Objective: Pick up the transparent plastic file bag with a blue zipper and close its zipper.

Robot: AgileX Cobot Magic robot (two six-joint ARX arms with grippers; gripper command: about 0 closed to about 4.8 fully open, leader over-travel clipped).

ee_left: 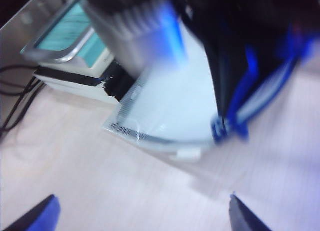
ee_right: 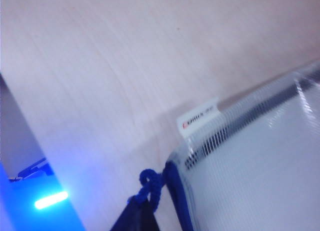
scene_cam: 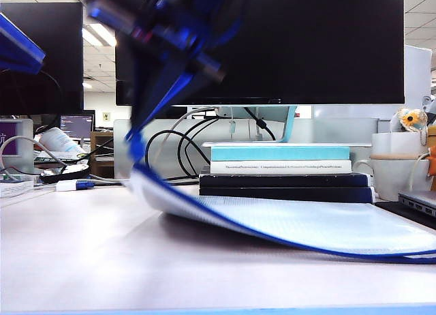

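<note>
The file bag lies on the pale table, a translucent mesh pouch with its left end lifted off the surface. Its blue zipper runs along the near long edge. My right gripper is shut on the zipper's blue cord pull at the bag's corner. In the exterior view that arm is a blur, and its right gripper holds up the raised end. My left gripper hangs over bare table with its jaws wide apart and nothing between them. The bag lies beyond it.
A stack of books stands just behind the bag, under a large dark monitor. Black cables trail at the back. A white mug and a laptop edge sit at the right. The books also show in the left wrist view.
</note>
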